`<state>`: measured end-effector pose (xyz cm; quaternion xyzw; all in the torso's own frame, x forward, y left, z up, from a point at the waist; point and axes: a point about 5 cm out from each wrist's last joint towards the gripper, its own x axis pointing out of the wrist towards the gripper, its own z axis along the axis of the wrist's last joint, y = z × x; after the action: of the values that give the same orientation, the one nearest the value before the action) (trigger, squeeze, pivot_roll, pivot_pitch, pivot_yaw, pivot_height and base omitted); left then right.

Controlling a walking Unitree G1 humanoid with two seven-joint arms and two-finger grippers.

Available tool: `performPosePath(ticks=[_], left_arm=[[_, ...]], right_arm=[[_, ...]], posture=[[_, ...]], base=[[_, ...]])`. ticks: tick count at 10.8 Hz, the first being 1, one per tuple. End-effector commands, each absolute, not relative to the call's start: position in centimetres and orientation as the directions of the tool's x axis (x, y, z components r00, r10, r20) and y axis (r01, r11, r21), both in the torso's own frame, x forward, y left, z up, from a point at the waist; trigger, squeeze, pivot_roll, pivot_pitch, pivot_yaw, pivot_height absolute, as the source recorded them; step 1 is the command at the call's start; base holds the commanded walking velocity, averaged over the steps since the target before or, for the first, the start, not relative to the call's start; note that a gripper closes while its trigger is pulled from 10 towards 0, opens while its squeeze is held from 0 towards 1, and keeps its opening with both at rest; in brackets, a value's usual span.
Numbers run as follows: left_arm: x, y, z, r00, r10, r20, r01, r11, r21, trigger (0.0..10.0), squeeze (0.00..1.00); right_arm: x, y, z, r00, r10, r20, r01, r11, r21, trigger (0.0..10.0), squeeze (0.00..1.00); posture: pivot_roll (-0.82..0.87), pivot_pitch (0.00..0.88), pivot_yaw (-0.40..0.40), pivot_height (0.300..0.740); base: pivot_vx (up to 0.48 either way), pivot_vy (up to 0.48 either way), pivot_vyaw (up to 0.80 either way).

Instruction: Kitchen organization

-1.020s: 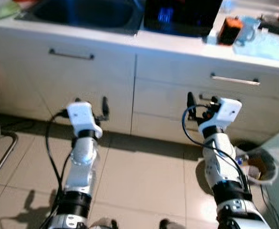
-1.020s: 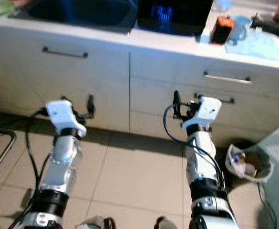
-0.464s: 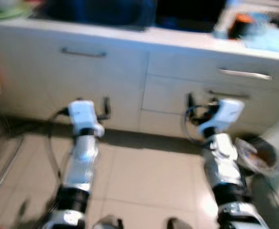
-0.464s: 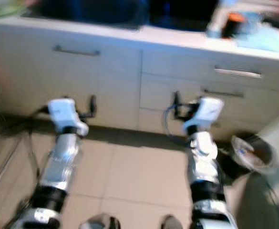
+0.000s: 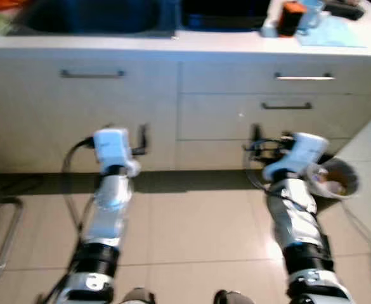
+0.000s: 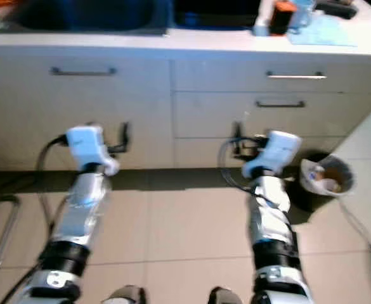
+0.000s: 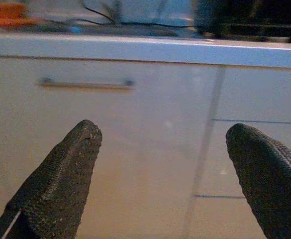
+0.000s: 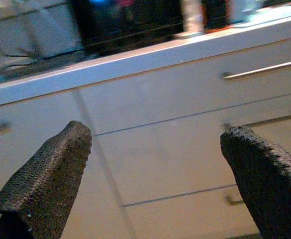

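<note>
We note the left tool (image 7: 160,169) and right tool (image 8: 155,169) held forward above the tiled floor (image 5: 191,234), each released with fingers spread wide and grasping nothing. A small bin (image 5: 334,179) with rubbish sits on the floor just beside the right arm. Beyond stand white cabinet fronts (image 5: 109,107) with bar handles (image 5: 92,74). Farthest, on the bench (image 5: 236,43), we record a dark sink (image 5: 90,16), an orange container (image 5: 292,11) and a light blue cloth (image 5: 331,35).
</note>
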<state>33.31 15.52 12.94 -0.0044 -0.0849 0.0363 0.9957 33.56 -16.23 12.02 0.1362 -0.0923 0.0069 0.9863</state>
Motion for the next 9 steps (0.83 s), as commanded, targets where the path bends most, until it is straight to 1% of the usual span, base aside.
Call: performPosePath(ticks=[1,4,5,6,7,9], left_arm=[[33.1,15.0,12.5,0.986,0.070,0.151,-0.068,0.998,-0.013,10.0,0.00],[32.7,15.5,12.5,0.981,0.093,0.170,-0.091,0.996,-0.017,10.0,0.00],[32.5,15.4,12.8,0.976,0.095,0.197,-0.092,0.996,-0.020,10.0,0.00],[32.5,15.5,13.4,0.971,0.098,0.218,-0.104,0.994,0.016,10.0,0.00],[32.6,15.6,14.9,0.955,0.100,0.279,-0.120,0.991,0.056,10.0,0.00],[32.9,16.0,17.4,0.926,0.110,0.361,-0.143,0.987,0.067,10.0,0.00]], right_arm=[[33.4,-16.9,11.7,0.985,-0.027,0.168,-0.018,0.964,0.265,10.0,0.00],[33.5,-16.7,11.8,0.985,-0.018,0.169,-0.028,0.964,0.266,10.0,0.00],[33.5,-16.5,12.4,0.980,-0.002,0.199,-0.050,0.966,0.254,10.0,0.00],[33.7,-16.4,13.1,0.975,0.001,0.223,-0.058,0.967,0.247,10.0,0.00],[33.9,-16.2,14.6,0.961,0.010,0.278,-0.077,0.970,0.232,10.0,0.00],[34.2,-16.1,16.7,0.940,0.013,0.341,-0.094,0.971,0.220,10.0,0.00]], posture=[[-0.01,0.122,-0.002,0.740],[-0.01,0.126,-0.009,0.740],[0.00,0.128,-0.013,0.740],[0.00,0.130,-0.015,0.740],[0.00,0.130,-0.015,0.740],[0.00,0.128,-0.016,0.740]], base=[[0.000,0.000,0.00],[0.000,0.000,0.00],[0.000,0.000,0.00],[0.000,0.000,0.00],[0.000,0.000,0.00],[0.000,0.000,0.00]])
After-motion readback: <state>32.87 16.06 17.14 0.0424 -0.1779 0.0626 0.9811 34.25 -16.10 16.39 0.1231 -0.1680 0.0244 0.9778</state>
